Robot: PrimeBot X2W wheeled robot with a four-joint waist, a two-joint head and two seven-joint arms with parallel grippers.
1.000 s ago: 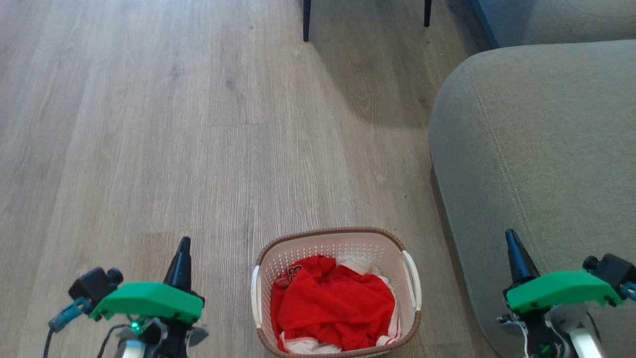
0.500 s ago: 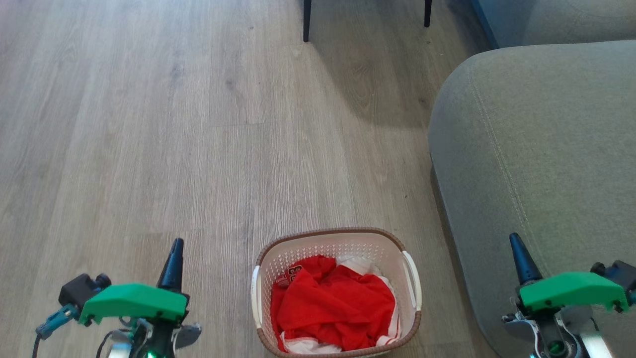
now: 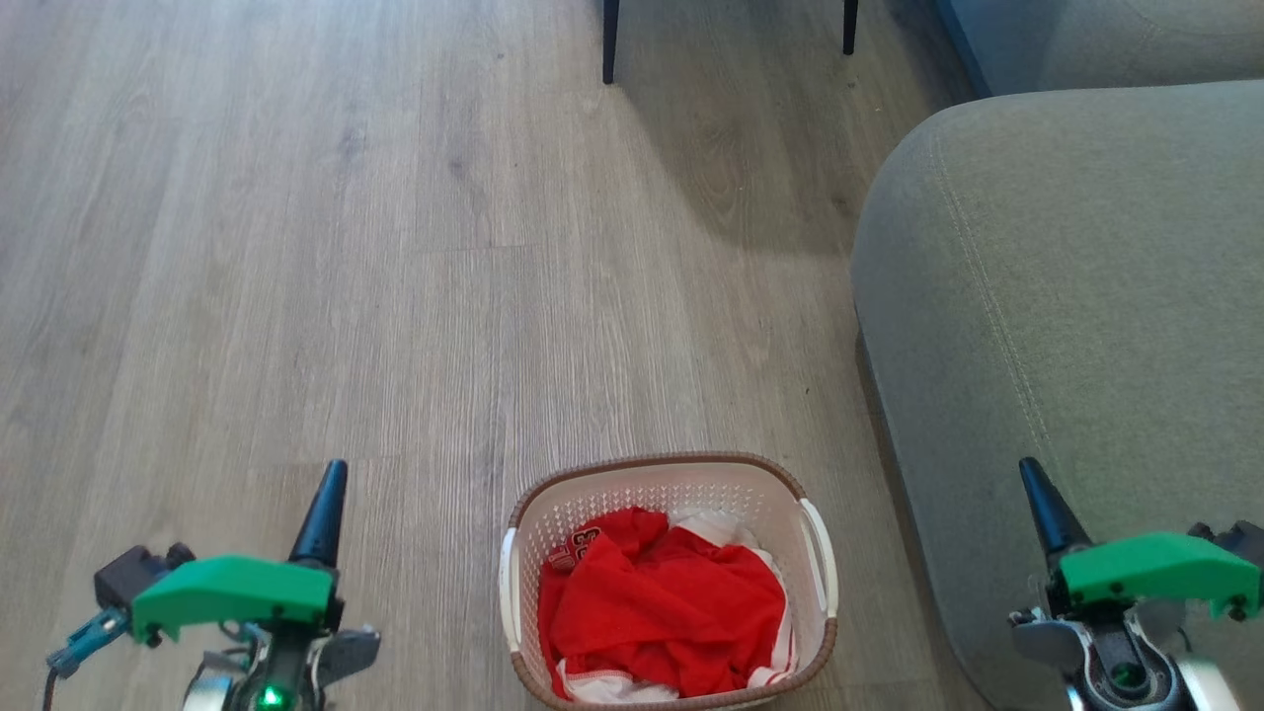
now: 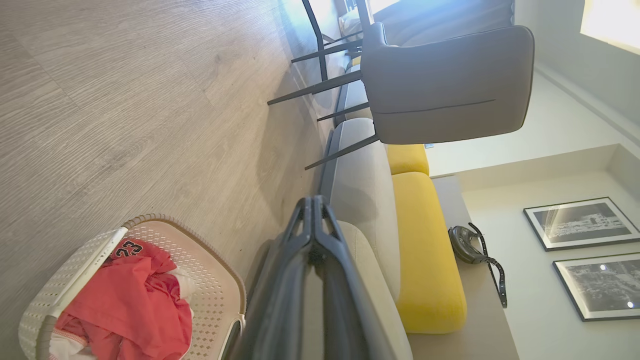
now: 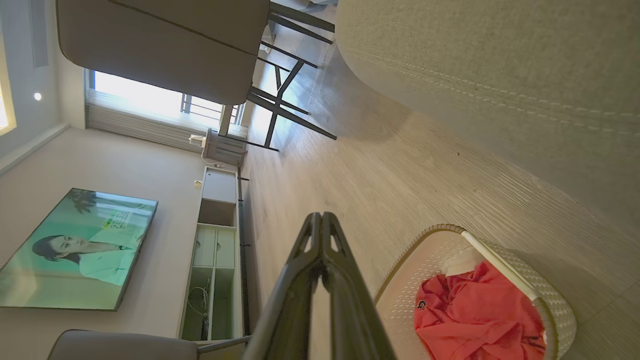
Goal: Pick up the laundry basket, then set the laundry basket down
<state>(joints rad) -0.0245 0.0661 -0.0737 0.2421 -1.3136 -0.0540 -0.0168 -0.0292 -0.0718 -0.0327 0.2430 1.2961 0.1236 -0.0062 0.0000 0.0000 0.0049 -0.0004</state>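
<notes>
At six o'clock in the head view the laundry basket (image 3: 642,489) has smooth white plastic walls pierced with small holes and a brown woven-look rim; the red garment (image 3: 662,612) in it is thin, crumpled cloth. The floor (image 3: 395,247) is matt, wood-grained plank. At three o'clock the sofa (image 3: 1066,296) is coarse grey-green woven fabric with stitched seams. The left gripper (image 3: 331,479) and right gripper (image 3: 1034,474) have smooth dark fingers under matt green plastic covers
</notes>
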